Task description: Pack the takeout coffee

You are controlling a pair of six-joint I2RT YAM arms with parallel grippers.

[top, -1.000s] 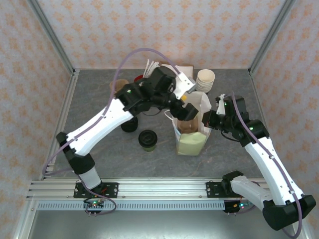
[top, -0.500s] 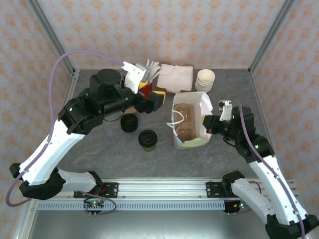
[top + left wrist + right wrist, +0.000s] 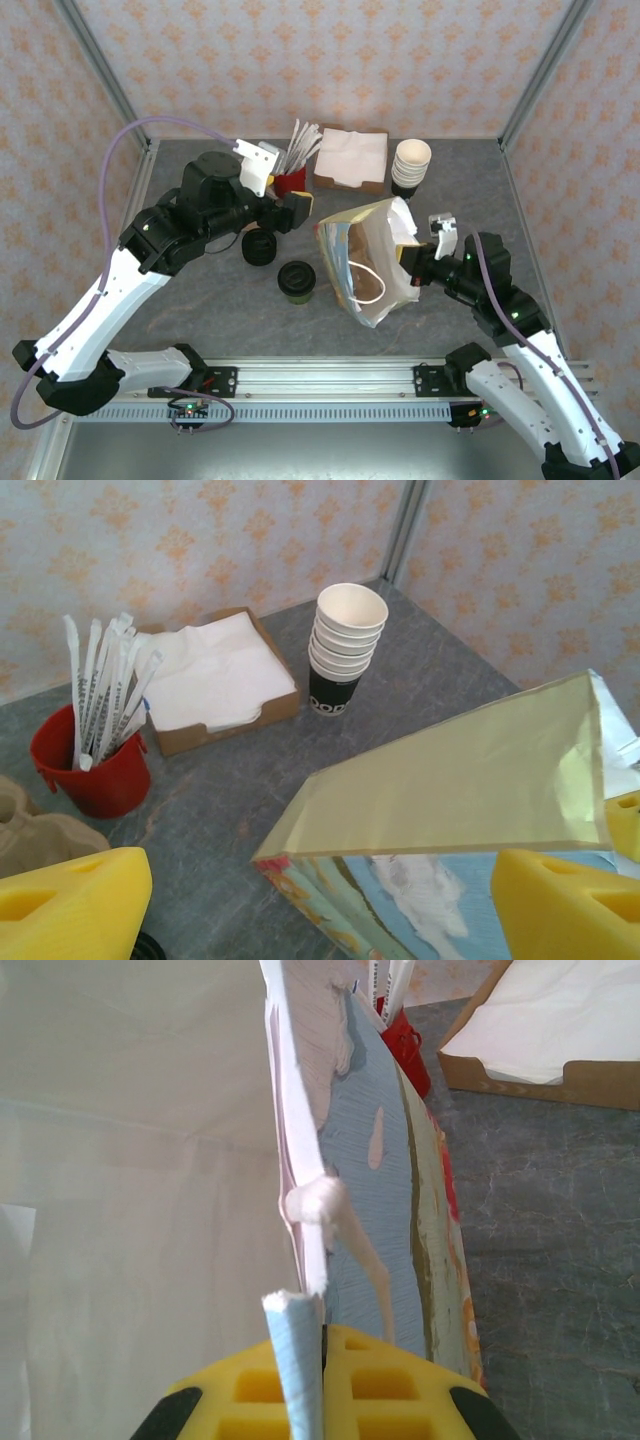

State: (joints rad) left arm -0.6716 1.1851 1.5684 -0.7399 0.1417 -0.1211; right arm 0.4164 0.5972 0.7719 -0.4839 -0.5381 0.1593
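1. The paper bag point(image 3: 352, 262) sits at the middle of the tabletop point(image 3: 210, 320), tipped over at a slant instead of standing straight. Its mouth is open, showing the white inside and a looped handle.
2. The right gripper point(image 3: 413, 262) is clamped on the bag's right rim. In the right wrist view, its yellow pads point(image 3: 250, 1390) pinch the folded paper edge between them.
3. The left gripper point(image 3: 300, 211) hangs over the tabletop behind and to the left of the bag and holds nothing. In the left wrist view, its two yellow fingers point(image 3: 70, 900) are wide apart, with the bag's greenish side panel between and beyond them.
4. The takeout coffee point(image 3: 296, 281) stands upright with its black lid on, toward the near edge and just left of the bag. It is outside the bag, and no gripper touches it.
5. A short stack of black lids point(image 3: 258, 246) lies behind and to the left of the coffee, partly under the left arm.
6. Three things line the far edge:
   - a red cup point(image 3: 292, 182) filled with wrapped white sticks
   - to its right, a brown cardboard tray of white napkins point(image 3: 352, 160)
   - toward the far right corner, a stack of cream cups point(image 3: 411, 163) nested in a black one
7. In the left wrist view, a brown pulp carrier point(image 3: 35, 830) peeks in at the left, just beside the red cup.
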